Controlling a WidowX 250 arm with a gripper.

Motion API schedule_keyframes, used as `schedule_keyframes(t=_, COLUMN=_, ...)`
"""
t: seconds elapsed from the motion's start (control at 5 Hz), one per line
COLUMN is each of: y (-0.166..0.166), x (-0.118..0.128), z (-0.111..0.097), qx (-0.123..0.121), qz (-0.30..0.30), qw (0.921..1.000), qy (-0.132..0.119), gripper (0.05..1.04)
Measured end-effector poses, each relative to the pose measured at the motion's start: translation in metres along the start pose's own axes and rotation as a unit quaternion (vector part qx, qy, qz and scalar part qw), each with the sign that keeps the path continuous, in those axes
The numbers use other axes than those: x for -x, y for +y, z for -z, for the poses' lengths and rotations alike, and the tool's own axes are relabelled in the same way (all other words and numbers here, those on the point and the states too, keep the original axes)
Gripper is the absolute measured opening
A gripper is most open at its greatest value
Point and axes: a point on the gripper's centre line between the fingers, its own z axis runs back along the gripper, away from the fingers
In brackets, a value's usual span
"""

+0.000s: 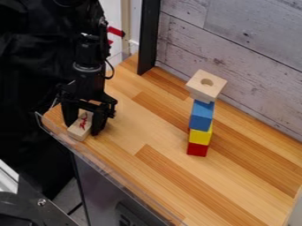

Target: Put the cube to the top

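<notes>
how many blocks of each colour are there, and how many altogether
Plain wood: 2, the holed block atop the stack and the block with a red mark at the gripper
Blue block: 1
Yellow block: 1
Red block: 1
Total: 5

Below me the table (126, 132) runs in pale and darker wood strips, with a clear rim (97, 158) along its seven o'clock side. I see a whitewashed plank wall (247, 48) at one o'clock, a black post (149, 37) at twelve and black cloth (29, 66) at ten.
</notes>
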Motion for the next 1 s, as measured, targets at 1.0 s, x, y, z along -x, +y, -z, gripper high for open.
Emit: schedule_keyframes(t=1.0, y=-0.041, x=0.046, z=-0.153, qx=-0.008, qz=-0.003, qw=0.9913, qy=-0.131, gripper=0.56)
